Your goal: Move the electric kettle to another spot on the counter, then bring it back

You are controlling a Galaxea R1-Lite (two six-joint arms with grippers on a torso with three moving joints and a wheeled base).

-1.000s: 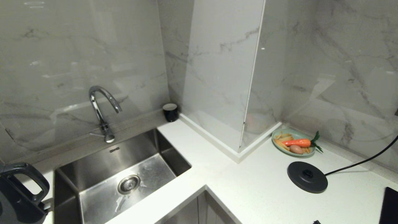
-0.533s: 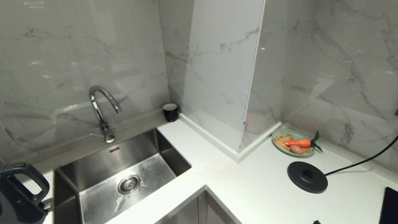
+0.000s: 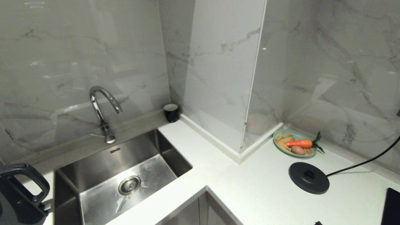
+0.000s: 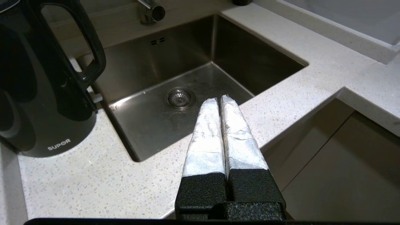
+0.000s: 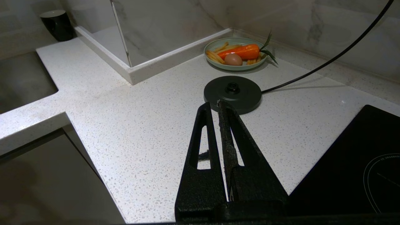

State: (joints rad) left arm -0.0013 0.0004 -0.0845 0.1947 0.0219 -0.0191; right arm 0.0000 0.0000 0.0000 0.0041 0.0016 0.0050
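Change: nothing has shifted across the last second; kettle, base and both arms sit as they were. Reads as a pause with the kettle parked away from its base, return leg not yet begun.
Left gripper (image 4: 219, 99): foil-wrapped fingers pressed together, empty, hanging over the counter edge in front of the sink (image 4: 187, 62).
Right gripper (image 5: 215, 104): black slotted fingers closed, empty, idle near the base disc (image 5: 232, 93).
Electric kettle (image 4: 40, 87): glossy black cylinder, big loop handle, upright on the counter (image 4: 93, 181) just left of the sink.
Counter: white speckled stone, thick pale edge.
Sink: brushed steel, round drain, chrome tap (image 3: 101, 106) behind.
Base disc: flat matte black, corded.
Far: green plate (image 3: 278, 136) with carrot; small black cup (image 3: 171, 112).
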